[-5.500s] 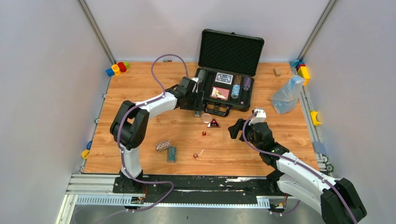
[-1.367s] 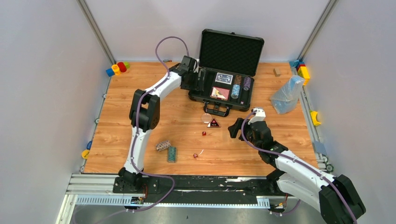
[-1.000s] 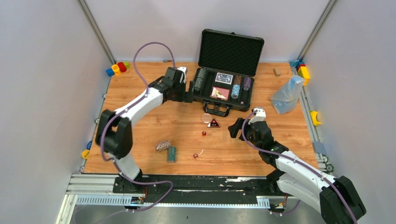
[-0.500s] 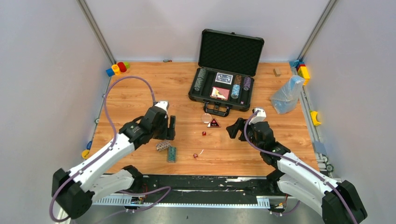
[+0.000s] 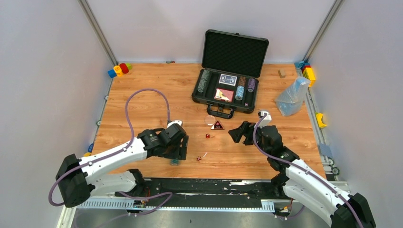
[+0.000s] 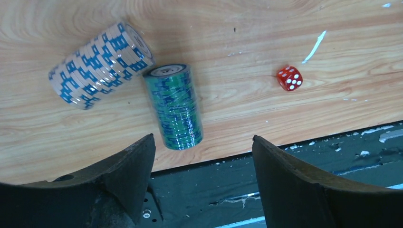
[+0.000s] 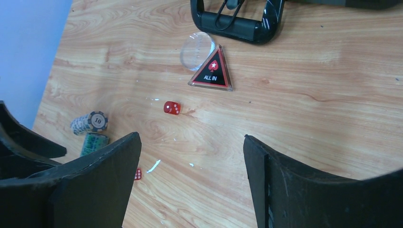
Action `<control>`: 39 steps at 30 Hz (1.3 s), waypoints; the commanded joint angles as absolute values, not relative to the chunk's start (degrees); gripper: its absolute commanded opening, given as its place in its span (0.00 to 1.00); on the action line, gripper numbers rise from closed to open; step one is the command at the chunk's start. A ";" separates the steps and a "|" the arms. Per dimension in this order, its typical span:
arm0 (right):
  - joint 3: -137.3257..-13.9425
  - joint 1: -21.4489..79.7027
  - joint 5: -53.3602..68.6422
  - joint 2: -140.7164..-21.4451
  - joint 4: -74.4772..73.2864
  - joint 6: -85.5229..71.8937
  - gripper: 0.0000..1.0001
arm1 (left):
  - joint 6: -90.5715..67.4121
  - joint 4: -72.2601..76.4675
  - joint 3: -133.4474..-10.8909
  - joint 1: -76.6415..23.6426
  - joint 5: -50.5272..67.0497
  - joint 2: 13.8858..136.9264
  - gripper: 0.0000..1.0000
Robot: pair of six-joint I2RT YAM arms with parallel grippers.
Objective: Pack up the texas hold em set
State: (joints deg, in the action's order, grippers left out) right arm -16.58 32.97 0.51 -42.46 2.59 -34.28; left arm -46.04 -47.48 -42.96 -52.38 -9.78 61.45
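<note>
Bright, even, diffuse light falls from overhead on the light-brown wooden surface, with no hard glare. Shadows are soft: a faint grey smudge lies beside the green striped poker chip roll. Both wrist views are sharp at the wood, while the black fingers of the left gripper and right gripper loom dark, underexposed and slightly soft. The pale side wall reads blue there.

One open black case holding two card decks — plus two loose chip rolls, two red dice and one triangular button on the worktop.
</note>
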 commanded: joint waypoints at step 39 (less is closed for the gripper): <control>-22.71 33.31 7.82 -34.97 -12.07 -34.24 0.81 | -35.09 -35.86 -61.76 -54.42 -17.60 85.22 0.20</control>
State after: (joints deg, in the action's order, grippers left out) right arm -19.46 32.97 5.93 -37.21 -8.16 -35.07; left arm -42.85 -37.69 -53.04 -56.80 -16.95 85.58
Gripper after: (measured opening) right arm 0.803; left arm 0.499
